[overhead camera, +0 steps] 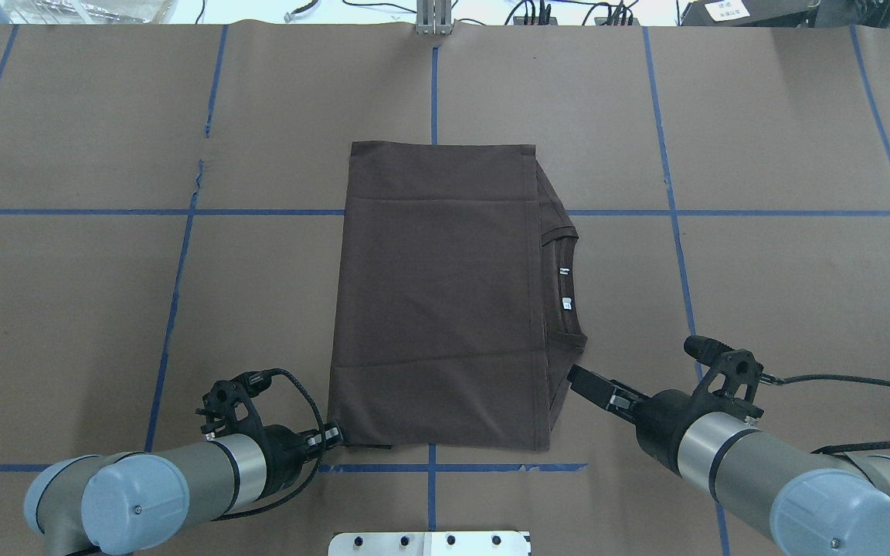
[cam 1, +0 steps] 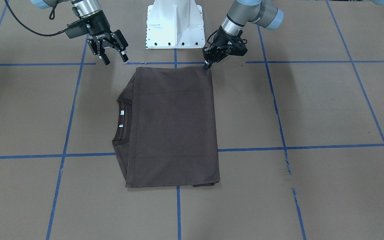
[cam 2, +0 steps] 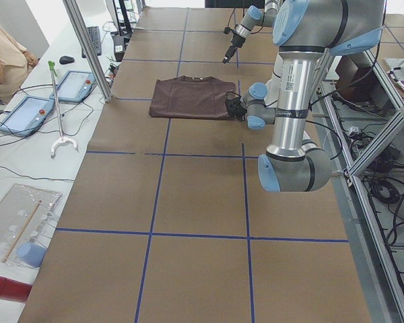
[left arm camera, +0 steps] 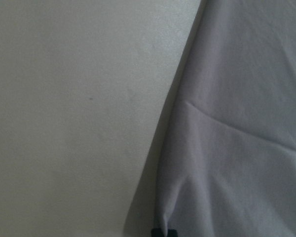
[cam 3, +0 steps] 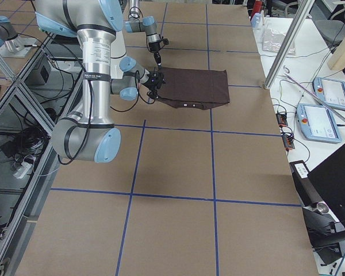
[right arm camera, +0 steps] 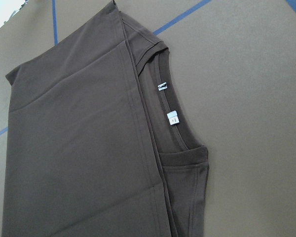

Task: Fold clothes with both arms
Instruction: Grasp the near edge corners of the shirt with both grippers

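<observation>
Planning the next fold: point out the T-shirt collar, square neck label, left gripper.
T-shirt collar [right arm camera: 186, 132], right wrist view, ribbed band.
square neck label [right arm camera: 172, 118], right wrist view, label centre.
left gripper [cam 1: 208, 65], front-facing view, between fingertips.

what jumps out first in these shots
A dark brown T-shirt lies folded into a neat rectangle in the middle of the table, its white neck labels showing at the end on the robot's right. The left gripper pinches the shirt's corner nearest the robot's base, while the right gripper hangs open just off the cloth.
</observation>
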Available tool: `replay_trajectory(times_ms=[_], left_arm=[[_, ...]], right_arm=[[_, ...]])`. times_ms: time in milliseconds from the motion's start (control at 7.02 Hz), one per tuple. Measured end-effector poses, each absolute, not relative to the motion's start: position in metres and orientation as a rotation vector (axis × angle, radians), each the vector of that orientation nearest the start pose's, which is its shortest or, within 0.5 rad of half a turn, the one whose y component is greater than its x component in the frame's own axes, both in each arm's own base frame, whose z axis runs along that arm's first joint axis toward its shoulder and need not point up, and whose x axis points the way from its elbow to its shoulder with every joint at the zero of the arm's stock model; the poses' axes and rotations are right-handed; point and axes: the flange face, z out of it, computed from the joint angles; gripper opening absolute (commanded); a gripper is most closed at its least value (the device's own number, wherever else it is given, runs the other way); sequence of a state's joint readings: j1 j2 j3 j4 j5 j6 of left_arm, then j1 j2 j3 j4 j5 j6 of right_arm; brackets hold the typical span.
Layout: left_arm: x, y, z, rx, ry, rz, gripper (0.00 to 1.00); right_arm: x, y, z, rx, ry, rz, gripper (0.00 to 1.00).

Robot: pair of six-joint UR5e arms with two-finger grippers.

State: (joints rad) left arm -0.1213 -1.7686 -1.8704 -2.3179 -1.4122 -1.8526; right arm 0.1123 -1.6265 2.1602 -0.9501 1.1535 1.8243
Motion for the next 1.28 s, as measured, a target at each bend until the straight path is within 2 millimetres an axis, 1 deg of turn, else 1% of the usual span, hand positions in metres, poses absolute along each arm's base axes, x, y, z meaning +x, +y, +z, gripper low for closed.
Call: replay_trajectory(times_ms=[143, 285, 428, 570, 713, 855, 998, 1283], left_arm=[[0.531, -0.215, 0.329, 0.041, 1.262, -0.448, 0.0], [0.531, -0.214, 0.328, 0.041, 1.263, -0.448, 0.0], [0.531, -0.213, 0.327, 0.041, 1.264, -0.447, 0.0], [0.531, -0.213, 0.326, 0.04, 1.266, -0.446, 0.0], [0.531, -0.212, 0.325, 0.038, 1.268, -0.445, 0.0], [0.531, -0.212, 0.325, 0.038, 1.269, -0.444, 0.0], [0.532, -0.212, 0.325, 0.037, 1.27, -0.443, 0.0], [0.532, -0.212, 0.323, 0.038, 1.272, -0.442, 0.0]], right_arm=[[-0.424, -0.223, 0.325, 0.276, -1.164, 0.588, 0.96], [-0.445, -0.225, 0.305, 0.251, -1.122, 0.636, 0.96], [-0.472, -0.227, 0.285, 0.232, -1.056, 0.682, 0.96], [-0.496, -0.229, 0.275, 0.23, -0.992, 0.704, 0.96], [-0.513, -0.23, 0.278, 0.233, -0.932, 0.702, 0.96], [-0.524, -0.229, 0.287, 0.229, -0.874, 0.688, 0.96], [-0.529, -0.227, 0.294, 0.221, -0.834, 0.672, 0.96], [-0.536, -0.221, 0.302, 0.216, -0.799, 0.654, 0.91]])
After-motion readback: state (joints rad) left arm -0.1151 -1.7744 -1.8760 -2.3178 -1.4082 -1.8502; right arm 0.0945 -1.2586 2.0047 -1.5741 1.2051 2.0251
